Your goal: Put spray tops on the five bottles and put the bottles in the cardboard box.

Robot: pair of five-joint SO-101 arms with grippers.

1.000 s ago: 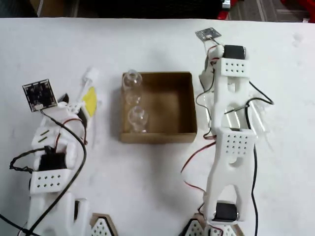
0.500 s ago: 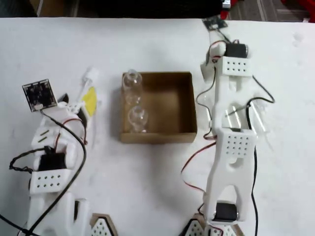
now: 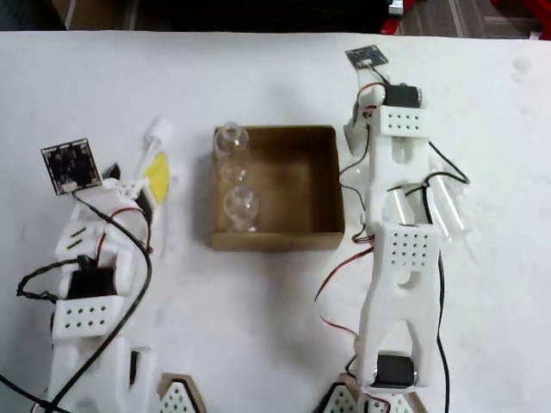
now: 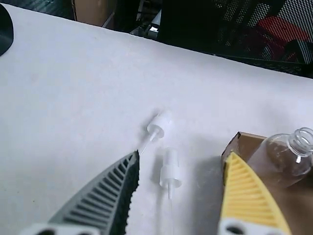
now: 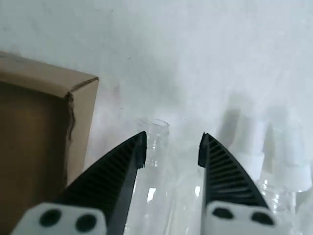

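The cardboard box [image 3: 297, 185] sits mid-table with clear bottles [image 3: 238, 206] lying along its left wall. Two white spray tops [image 3: 159, 131] lie on the table left of the box. My left gripper [image 4: 182, 159] is open just short of them, with one spray top [image 4: 169, 169] between its fingers and the other [image 4: 159, 123] beyond. My right gripper [image 5: 171, 142] is open over an uncapped clear bottle [image 5: 156, 134] lying beside the box [image 5: 44, 112]. Bottles with spray tops [image 5: 247, 147] lie next to it. From above, these bottles [image 3: 448, 206] lie partly under the right arm [image 3: 398, 129].
Red and black cables [image 3: 340, 284] hang from the right arm near the box's front right corner. The table's far edge [image 3: 258, 31] runs behind the box. Both arm bases [image 3: 176, 396] stand at the near edge.
The right arm's wrist swung outward toward the table's far edge and came partly back, and the bottles under it show more. The left arm has stayed still.
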